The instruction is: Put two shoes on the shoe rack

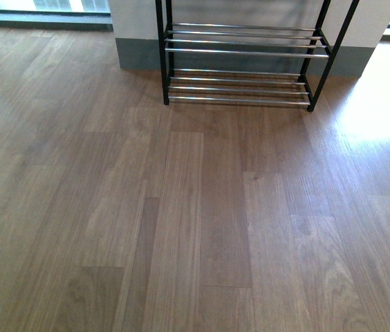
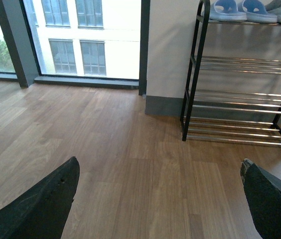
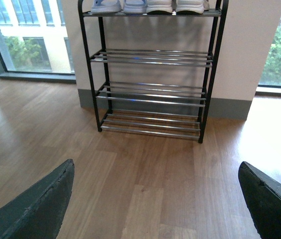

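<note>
Left gripper [image 2: 158, 199]: jaws spread wide, nothing between, hanging over bare wood floor [image 2: 110, 144] w/ the shoe rack [image 2: 196, 74] ahead. Two shoes [image 2: 245, 10], light blue, already sit side by side on the rack's top shelf, white shoes [image 3: 178, 6] beside them. Right gripper [image 3: 155, 204]: jaws also spread, empty, facing the rack square-on. Judging by this, placing looks done; best move is prob. to keep both arms back from the chrome rods & not nudge the pair, esp. on retreat
</note>
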`<action>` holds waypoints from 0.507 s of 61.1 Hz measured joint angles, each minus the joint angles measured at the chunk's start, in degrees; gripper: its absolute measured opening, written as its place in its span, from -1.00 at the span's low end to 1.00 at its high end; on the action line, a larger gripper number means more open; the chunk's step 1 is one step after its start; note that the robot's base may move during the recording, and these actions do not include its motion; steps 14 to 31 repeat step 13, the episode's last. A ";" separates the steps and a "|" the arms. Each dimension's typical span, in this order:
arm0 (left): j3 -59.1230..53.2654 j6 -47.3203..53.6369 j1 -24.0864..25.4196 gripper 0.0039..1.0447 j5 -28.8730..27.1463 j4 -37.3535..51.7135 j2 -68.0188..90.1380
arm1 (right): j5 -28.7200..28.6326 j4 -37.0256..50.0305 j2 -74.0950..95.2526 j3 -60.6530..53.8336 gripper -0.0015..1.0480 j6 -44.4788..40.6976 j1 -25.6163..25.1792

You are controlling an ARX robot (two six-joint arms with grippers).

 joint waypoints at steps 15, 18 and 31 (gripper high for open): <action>0.00 0.00 0.00 0.83 0.00 0.00 0.00 | 0.00 0.00 0.00 0.00 0.82 0.00 0.00; 0.00 0.00 0.00 0.83 0.00 0.00 0.00 | 0.00 0.00 0.00 0.00 0.82 0.00 0.00; 0.00 0.00 0.00 0.83 0.00 0.00 0.00 | 0.00 0.00 0.00 0.00 0.82 0.00 0.00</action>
